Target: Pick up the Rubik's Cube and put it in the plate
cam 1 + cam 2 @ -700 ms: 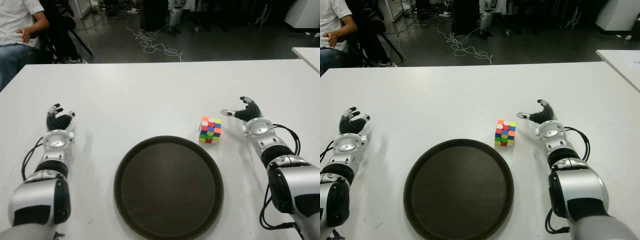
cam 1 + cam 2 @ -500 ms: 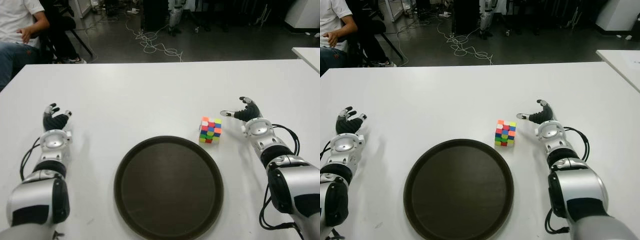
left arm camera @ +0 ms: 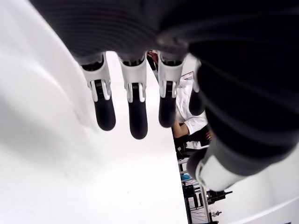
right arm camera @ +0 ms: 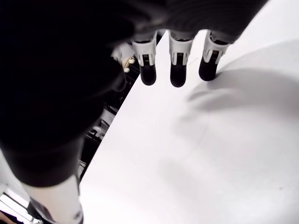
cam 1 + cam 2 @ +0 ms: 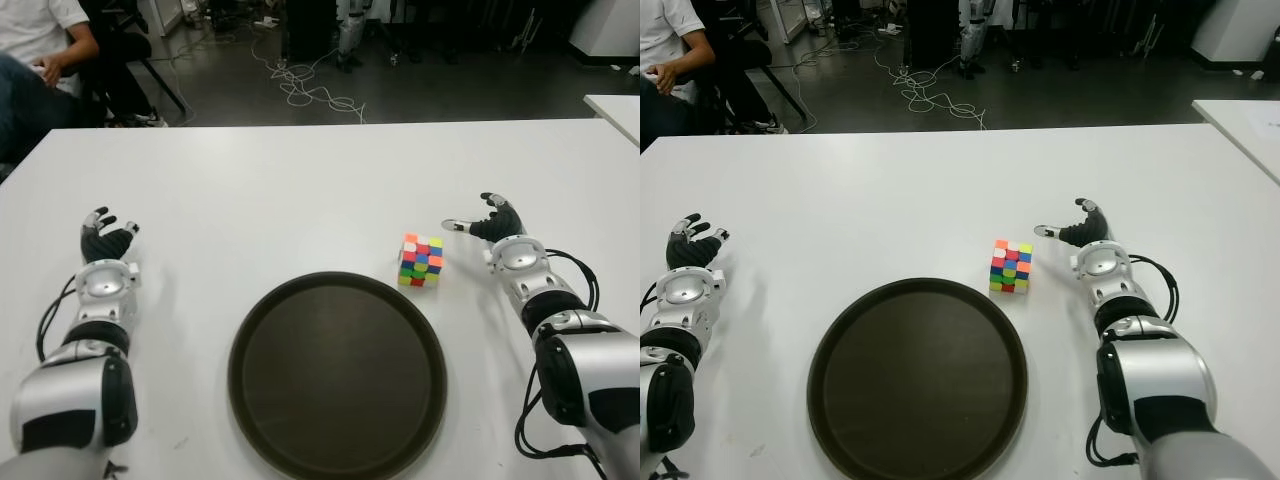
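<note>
Drifting outward toward nine o'clock on the white table (image 5: 300, 190), left hand (image 5: 105, 243) open and empty; right hand (image 5: 490, 222) unmoved, fingers spread, just at three o'clock of the cube (image 5: 421, 260), itself untouched at one o'clock of the empty plate (image 5: 337, 375); pickup not begun.

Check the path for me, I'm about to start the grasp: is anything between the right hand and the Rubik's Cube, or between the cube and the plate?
Nothing visible. Only bare white table separates the right hand from the Rubik's Cube, and the cube stands just beyond the plate rim's far right edge. The left hand shows far left of the plate.
</note>
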Robot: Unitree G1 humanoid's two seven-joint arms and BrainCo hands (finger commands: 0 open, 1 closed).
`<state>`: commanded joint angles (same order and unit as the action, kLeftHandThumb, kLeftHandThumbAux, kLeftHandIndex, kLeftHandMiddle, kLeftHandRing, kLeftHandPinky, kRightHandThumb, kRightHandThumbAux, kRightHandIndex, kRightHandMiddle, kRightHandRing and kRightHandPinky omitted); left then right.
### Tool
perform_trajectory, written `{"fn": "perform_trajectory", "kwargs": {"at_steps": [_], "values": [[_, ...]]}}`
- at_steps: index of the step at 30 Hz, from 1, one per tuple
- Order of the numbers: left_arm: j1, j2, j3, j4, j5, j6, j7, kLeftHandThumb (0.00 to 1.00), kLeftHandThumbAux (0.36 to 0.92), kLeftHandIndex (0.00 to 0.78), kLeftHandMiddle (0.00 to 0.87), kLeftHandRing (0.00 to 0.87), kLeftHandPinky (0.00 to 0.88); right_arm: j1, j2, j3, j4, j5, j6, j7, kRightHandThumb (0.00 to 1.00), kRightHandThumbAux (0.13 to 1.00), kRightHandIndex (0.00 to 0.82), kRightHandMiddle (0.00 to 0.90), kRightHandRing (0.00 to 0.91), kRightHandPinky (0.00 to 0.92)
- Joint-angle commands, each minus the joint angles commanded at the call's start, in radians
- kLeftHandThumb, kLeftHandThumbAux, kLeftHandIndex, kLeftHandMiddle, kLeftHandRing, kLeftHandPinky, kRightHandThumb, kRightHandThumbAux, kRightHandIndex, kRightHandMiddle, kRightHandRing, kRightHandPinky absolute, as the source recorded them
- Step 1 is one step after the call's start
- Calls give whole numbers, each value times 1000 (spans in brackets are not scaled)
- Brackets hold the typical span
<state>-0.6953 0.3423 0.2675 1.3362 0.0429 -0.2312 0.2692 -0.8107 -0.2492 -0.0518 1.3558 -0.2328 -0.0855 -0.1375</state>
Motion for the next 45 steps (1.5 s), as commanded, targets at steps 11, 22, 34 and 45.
{"fn": "perform_trajectory", "kwargs": {"at_steps": [11, 22, 34, 45], "values": [[0, -18, 2, -3, -7, 11, 29, 77, 740, 73, 147, 168, 164, 8, -19, 9, 0, -11, 10, 9, 0, 797, 135, 136, 149, 170], [0, -39, 9, -9, -17, 5, 44, 111, 689, 64, 143, 162, 170, 11, -34, 7, 0, -7, 9, 24, 0, 823, 168, 270, 328, 327], [-12, -34, -23, -17, 2, 1, 51, 134, 730, 119, 185, 218, 269, -2, -43, -8, -5, 10, 10, 40, 0, 842, 156, 339, 428, 419], [-6, -34, -53, -23, 25, -13, 56, 122, 735, 130, 169, 203, 241, -4, -38, 15, -4, -7, 17, 32, 0, 818, 124, 234, 279, 247]]}}
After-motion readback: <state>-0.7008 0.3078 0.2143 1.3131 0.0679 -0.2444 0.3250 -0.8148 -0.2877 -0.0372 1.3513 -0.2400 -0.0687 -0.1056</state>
